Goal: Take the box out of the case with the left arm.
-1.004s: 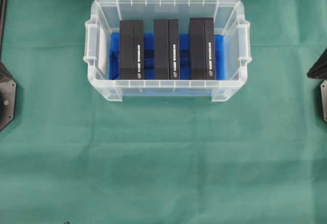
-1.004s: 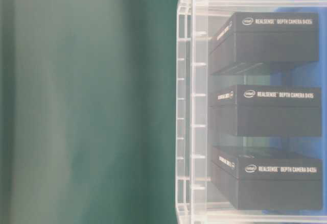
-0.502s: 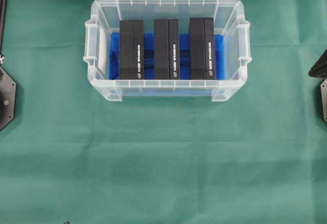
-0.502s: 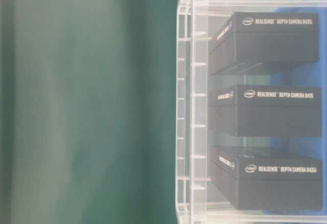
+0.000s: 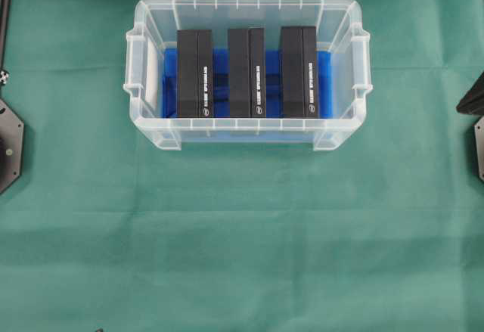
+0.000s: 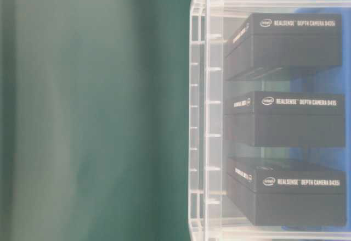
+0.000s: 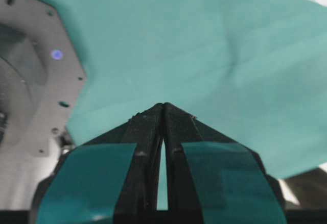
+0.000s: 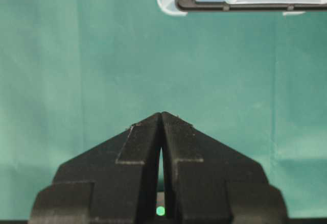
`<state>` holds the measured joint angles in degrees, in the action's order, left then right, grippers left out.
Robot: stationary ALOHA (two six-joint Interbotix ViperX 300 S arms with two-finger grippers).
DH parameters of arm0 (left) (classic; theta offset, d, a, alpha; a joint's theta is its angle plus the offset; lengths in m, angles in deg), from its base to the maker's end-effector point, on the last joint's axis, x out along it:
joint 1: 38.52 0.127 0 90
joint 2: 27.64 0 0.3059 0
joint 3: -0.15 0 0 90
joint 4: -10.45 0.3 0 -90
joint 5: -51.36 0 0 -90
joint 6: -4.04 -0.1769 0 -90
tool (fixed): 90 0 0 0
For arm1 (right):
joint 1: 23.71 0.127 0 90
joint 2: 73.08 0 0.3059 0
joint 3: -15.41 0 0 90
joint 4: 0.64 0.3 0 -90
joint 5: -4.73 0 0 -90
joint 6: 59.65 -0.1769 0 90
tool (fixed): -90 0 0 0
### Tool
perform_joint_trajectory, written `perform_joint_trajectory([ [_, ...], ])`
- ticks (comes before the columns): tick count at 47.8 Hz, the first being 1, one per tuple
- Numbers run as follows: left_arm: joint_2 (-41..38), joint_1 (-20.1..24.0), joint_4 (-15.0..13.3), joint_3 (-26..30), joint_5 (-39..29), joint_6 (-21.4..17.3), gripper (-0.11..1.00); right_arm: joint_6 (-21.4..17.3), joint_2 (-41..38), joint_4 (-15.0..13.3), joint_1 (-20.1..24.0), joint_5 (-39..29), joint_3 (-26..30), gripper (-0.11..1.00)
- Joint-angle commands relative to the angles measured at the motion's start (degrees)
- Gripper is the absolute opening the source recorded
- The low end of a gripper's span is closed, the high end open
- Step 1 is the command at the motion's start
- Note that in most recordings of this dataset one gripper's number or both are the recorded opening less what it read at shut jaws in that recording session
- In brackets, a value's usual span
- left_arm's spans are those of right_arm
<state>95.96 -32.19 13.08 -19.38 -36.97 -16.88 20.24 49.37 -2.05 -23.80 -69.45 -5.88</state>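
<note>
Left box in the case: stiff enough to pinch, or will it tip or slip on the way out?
The left box looks like rigid printed cardboard, so probably stiff. It stands on a narrow edge, apart from the middle box, so a sideways nudge may tip it. Its smooth matte faces might slip.

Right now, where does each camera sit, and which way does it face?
Overhead: above, looking down at the case; arm bases at both edges.
Table-level: low, side-on to the boxes; no robot.
Left wrist: shut left end effector over cloth.
Right wrist: shut right end effector, toward the case.
All views share the green cloth.
</note>
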Motion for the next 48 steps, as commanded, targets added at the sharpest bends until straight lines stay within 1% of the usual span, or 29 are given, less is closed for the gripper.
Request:
perform_joint_trajectory([
  [1, -0.9, 3.7, 0.4, 1.7, -0.3, -2.4, 0.02, -0.2, -0.1, -0.4, -0.1, 0.1, 1.3, 0.03],
  [2, -1.1, 5.4, 0.4, 1.8, -0.3, -3.4, 0.02, -0.2, -0.1, -0.4, -0.1, 0.1, 1.3, 0.03],
  [7, -1.7, 11.0, 0.3, 1.9, -0.3, -6.9, 0.03, -0.2, -0.1, -0.7, -0.1, 0.1, 1.3, 0.03],
  [10, -1.9, 13.4, 0.2, 2.0, -0.4, -8.9, 0.04, -0.2, -0.1, -0.8, -0.1, 0.1, 1.3, 0.03],
  [14, -1.9, 15.1, 0.1, 2.0, -0.6, -10.6, 0.04, -0.2, -0.1, -0.8, -0.1, 0.1, 1.3, 0.03],
  [23, -2.3, 15.8, 0.0, 1.6, -1.6, -10.8, 0.05, -0.2, -0.1, -1.0, -0.1, 0.1, 1.2, 0.03],
  [31, -2.1, 15.8, -0.1, 1.5, -2.3, -11.2, 0.06, -0.2, -0.2, -1.7, -0.1, 0.1, 1.1, 0.03],
  [36, -1.8, 15.8, -0.6, 1.4, -2.2, -11.2, 0.1, -0.2, -0.2, -2.0, -0.1, 0.1, 1.1, 0.03],
  [39, -1.7, 15.8, -0.9, 1.3, -2.2, -11.0, 0.17, -0.2, -0.3, -2.1, -0.1, 0.1, 1.1, 0.03],
  [42, -1.7, 15.8, -1.0, 1.3, -2.4, -10.5, 0.3, -0.2, -0.2, -2.1, -0.1, 0.1, 1.1, 0.03],
  [44, -1.8, 15.8, -1.0, 1.3, -2.4, -10.2, 0.42, -0.2, -0.3, -2.1, -0.1, 0.1, 1.1, 0.03],
  [48, -2.1, 15.8, -0.9, 1.3, -2.4, -9.4, 0.69, -0.2, -0.2, -2.1, -0.1, 0.1, 1.1, 0.03],
])
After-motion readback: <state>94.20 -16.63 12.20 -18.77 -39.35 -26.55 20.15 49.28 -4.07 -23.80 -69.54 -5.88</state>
